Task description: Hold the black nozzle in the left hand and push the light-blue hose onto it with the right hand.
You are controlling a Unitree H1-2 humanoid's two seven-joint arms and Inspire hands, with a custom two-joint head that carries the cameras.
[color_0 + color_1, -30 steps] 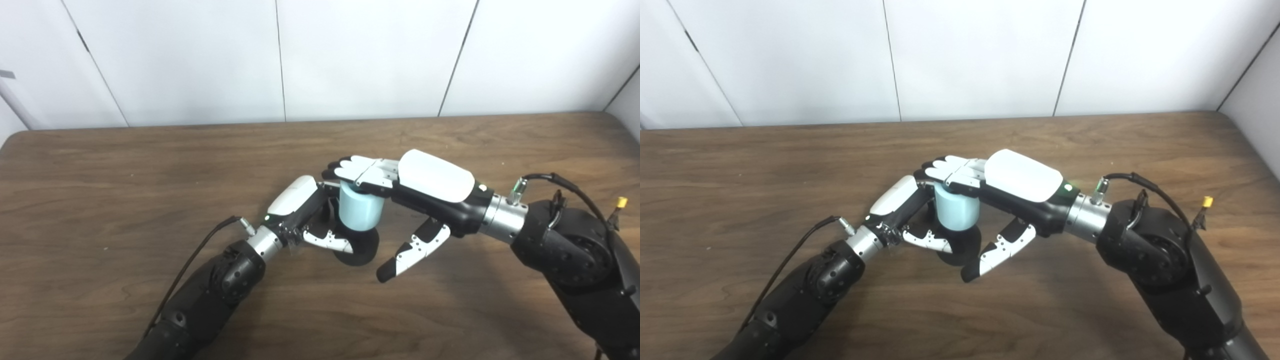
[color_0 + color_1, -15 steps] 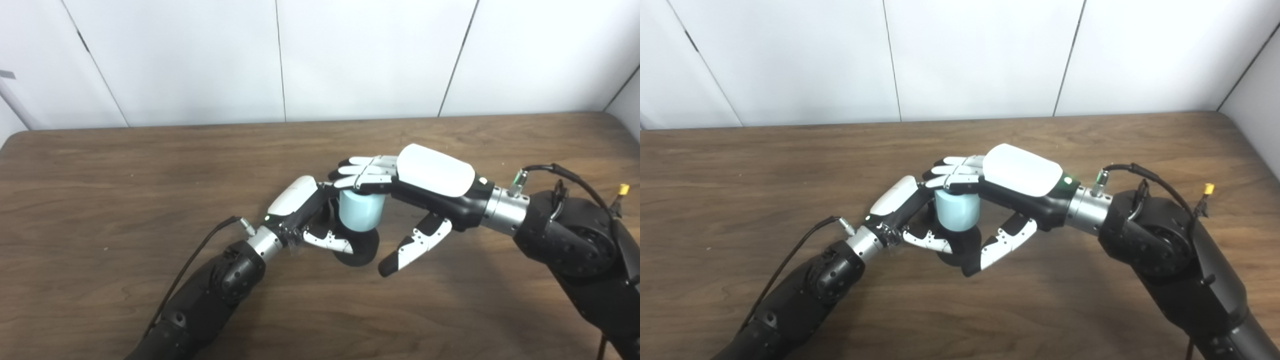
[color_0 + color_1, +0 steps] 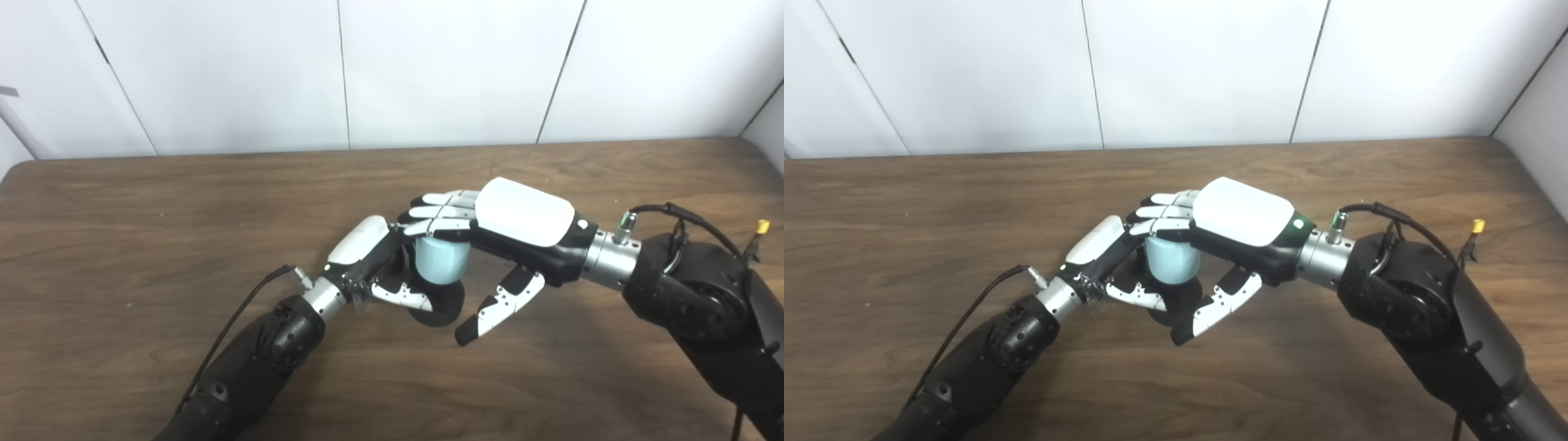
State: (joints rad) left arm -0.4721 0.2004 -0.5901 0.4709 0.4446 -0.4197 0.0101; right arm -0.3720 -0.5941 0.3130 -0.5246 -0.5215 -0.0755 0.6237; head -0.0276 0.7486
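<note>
Black nozzle [image 3: 442, 304] is sitting near the middle of the wooden table [image 3: 122, 245], left hand [image 3: 373, 260] wrapping its fingers and thumb around it. Light-blue hose [image 3: 441, 260] is standing upright on top of the nozzle. Right hand [image 3: 502, 236] is lying palm-down over the hose's upper end, fingers bent across it, thumb [image 3: 497, 305] hanging free beside.
</note>
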